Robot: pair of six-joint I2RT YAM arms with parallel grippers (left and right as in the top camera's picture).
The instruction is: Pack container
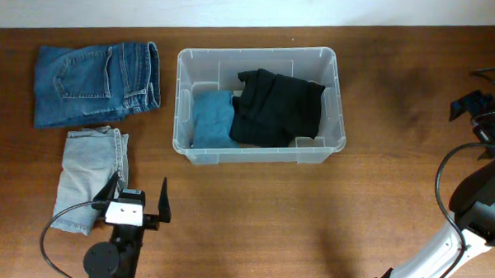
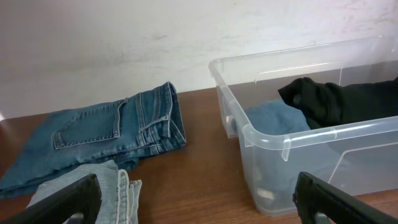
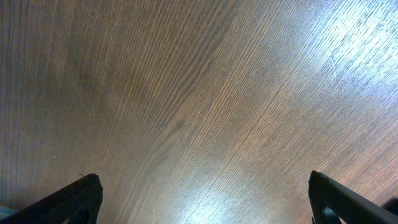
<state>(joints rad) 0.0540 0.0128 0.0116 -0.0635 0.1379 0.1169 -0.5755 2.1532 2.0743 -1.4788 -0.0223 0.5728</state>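
Left gripper [image 1: 138,187] is raised at the table's [image 1: 379,160] front, jaws wide and empty, beside pale folded jeans [image 1: 89,175]. Container [image 1: 255,153] sits mid-table toward the back, black garment [image 1: 277,107] and blue garment [image 1: 211,117] inside; darker jeans [image 1: 93,82] lie just left, not yet packed. Right gripper [image 3: 205,202], far right, jaws wide, empty; roughly half done, I judge.

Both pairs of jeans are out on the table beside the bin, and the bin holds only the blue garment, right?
Not quite. The bin holds two items: the blue garment and a black garment partly over it, as the overhead view shows. The dark jeans and light jeans are indeed on the table beside it.
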